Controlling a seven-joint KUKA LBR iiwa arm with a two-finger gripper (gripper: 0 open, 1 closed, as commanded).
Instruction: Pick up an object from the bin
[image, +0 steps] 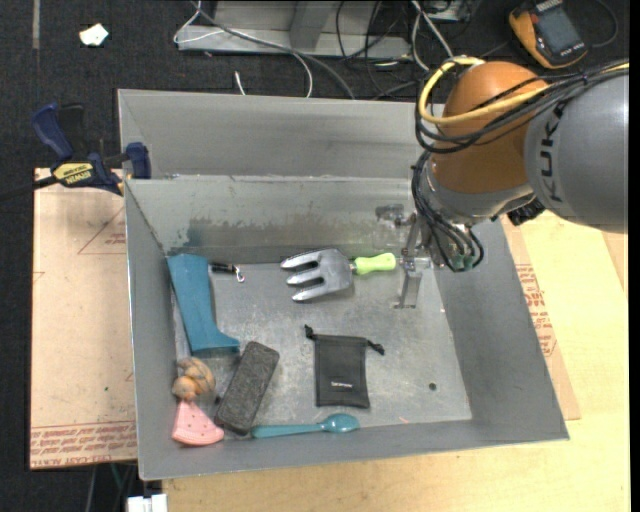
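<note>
Fork — silver tines, green handle — lies level across mid-frame, tines pointing left, handle end beside the gripper; whether that is clenched, I cannot tell.

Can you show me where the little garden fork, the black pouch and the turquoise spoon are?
garden fork (318, 276), camera view, on its silver tines.
black pouch (342, 372), camera view, middle of its fabric.
turquoise spoon (343, 423), camera view, on its bowl.
</note>
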